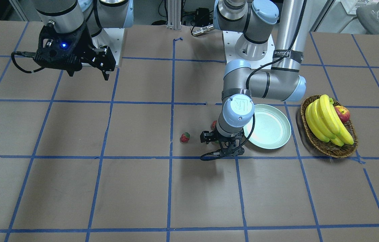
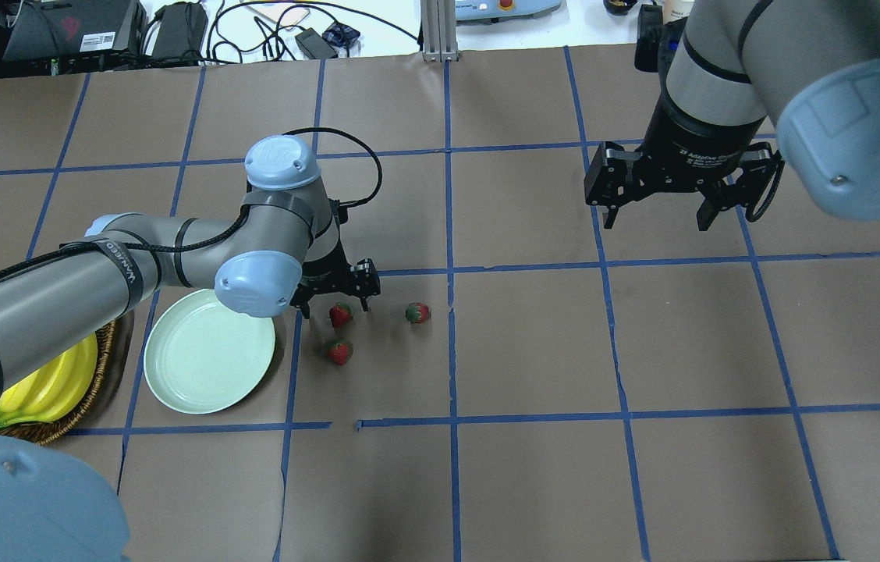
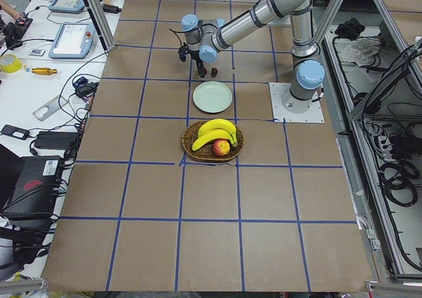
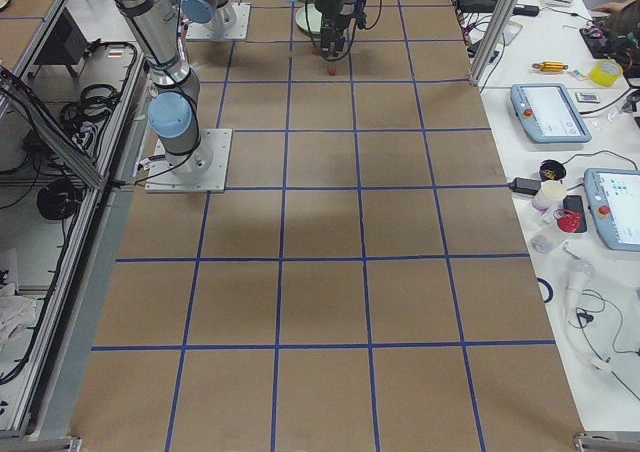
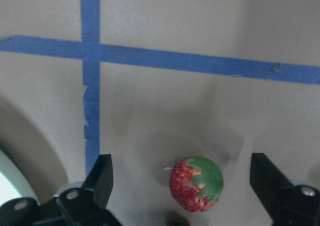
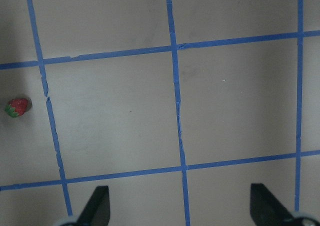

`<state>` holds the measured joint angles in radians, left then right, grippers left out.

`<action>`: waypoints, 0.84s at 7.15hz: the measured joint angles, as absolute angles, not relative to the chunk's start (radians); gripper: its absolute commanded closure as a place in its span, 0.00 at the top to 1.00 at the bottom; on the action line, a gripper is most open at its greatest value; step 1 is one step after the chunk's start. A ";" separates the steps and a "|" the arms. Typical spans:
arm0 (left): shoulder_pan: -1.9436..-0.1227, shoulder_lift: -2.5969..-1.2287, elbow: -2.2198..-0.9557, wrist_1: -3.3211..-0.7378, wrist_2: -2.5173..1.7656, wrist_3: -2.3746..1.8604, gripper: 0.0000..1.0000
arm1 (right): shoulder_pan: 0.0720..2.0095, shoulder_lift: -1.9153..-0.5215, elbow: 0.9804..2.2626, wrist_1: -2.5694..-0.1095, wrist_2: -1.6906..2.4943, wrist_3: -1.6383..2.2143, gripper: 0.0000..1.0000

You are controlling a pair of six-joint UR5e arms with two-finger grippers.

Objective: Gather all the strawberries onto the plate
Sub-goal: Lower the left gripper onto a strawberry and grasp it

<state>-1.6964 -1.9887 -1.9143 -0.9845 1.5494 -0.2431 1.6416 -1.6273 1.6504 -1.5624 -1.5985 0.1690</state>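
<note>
Three red strawberries lie on the table right of the mint-green plate (image 2: 210,350). My left gripper (image 2: 336,300) is open and low over the table, its fingers on either side of one strawberry (image 2: 341,314) without touching it. In the left wrist view this strawberry (image 5: 196,184) lies between the fingers (image 5: 102,178), green cap up. A second strawberry (image 2: 339,352) lies just nearer the robot, a third (image 2: 416,313) farther right. The plate holds nothing. My right gripper (image 2: 654,211) is open and empty, high above the table's right half. The right wrist view shows one strawberry (image 6: 17,107) far to its left.
A brown wicker basket (image 1: 330,151) with bananas (image 1: 325,119) and an apple (image 1: 342,113) stands beside the plate, on the side away from the strawberries. The left arm's forearm passes above the plate's edge. Blue tape lines grid the brown table.
</note>
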 measured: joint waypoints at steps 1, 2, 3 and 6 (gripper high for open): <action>-1.698 -1.989 -1.914 -0.987 1.535 -0.238 0.00 | 1.640 -1.625 1.648 -1.575 -1.606 0.170 1.00; -1.699 -1.989 -1.912 -0.989 1.528 -0.234 0.00 | 1.641 -1.625 1.648 -1.582 -1.606 0.170 1.00; -1.699 -1.988 -1.910 -0.991 1.526 -0.232 0.00 | 1.641 -1.625 1.648 -1.585 -1.606 0.170 1.00; -1.690 -1.956 -1.876 -1.027 1.545 -0.211 0.00 | 1.642 -1.628 1.649 -1.587 -1.607 0.163 1.00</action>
